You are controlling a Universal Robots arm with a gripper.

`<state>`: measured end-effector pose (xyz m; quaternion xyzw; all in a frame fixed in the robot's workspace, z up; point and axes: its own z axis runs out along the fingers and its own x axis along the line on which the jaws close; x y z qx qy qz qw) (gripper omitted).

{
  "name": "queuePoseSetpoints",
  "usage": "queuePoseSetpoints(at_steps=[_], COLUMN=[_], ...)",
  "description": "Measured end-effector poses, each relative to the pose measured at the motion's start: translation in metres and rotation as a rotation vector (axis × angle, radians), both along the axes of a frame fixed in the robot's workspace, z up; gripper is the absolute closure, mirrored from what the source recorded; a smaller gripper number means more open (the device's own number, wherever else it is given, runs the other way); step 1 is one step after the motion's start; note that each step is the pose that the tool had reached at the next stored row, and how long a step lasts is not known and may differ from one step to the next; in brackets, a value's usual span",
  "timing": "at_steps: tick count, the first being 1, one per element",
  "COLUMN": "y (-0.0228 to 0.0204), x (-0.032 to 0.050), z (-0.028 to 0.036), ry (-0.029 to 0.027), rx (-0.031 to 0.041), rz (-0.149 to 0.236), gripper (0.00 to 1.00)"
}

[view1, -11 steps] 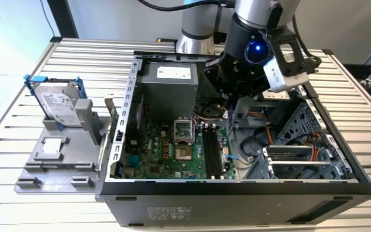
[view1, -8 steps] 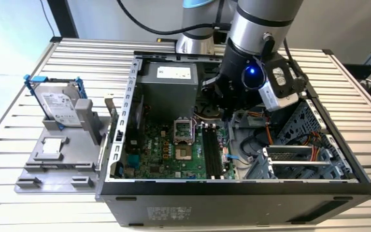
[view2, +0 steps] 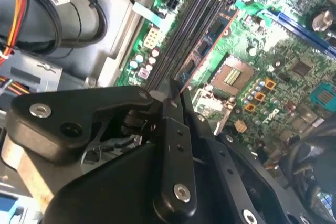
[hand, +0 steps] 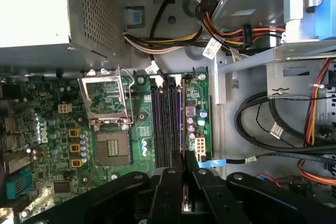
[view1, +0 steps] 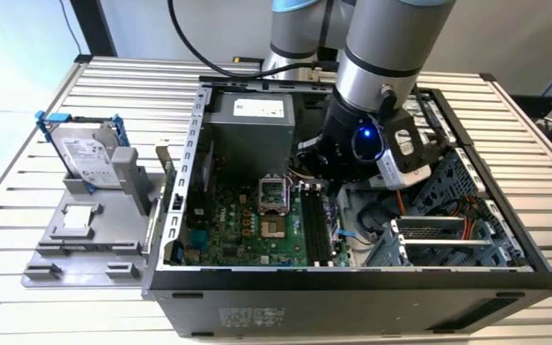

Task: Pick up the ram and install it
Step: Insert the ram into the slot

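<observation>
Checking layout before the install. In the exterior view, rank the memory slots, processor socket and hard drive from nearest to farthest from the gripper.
From the gripper, shut on the ram:
1. Memory slots, just below it in the case.
2. Processor socket, beside the slots on the exterior view's left.
3. Hard drive, outside the case, much farther that way.

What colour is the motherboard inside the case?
The motherboard is green, clearest in the first wrist view.

lab: open pc case (view1: pixel 353 302) on slatted table (view1: pixel 132 79)
</observation>
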<state>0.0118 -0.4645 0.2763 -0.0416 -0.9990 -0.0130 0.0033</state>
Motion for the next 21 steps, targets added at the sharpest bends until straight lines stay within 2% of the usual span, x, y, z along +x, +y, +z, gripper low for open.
queuePoseSetpoints(at_steps=[6, 21], y=[-0.0018, -0.0019], x=[0.0001, 0.003], z=[-0.0118, -0.0392], ry=[0.0001, 0.0001], rx=[0.0, 0.0], rz=[0.002, 0.008], gripper=[1.0, 1.0])
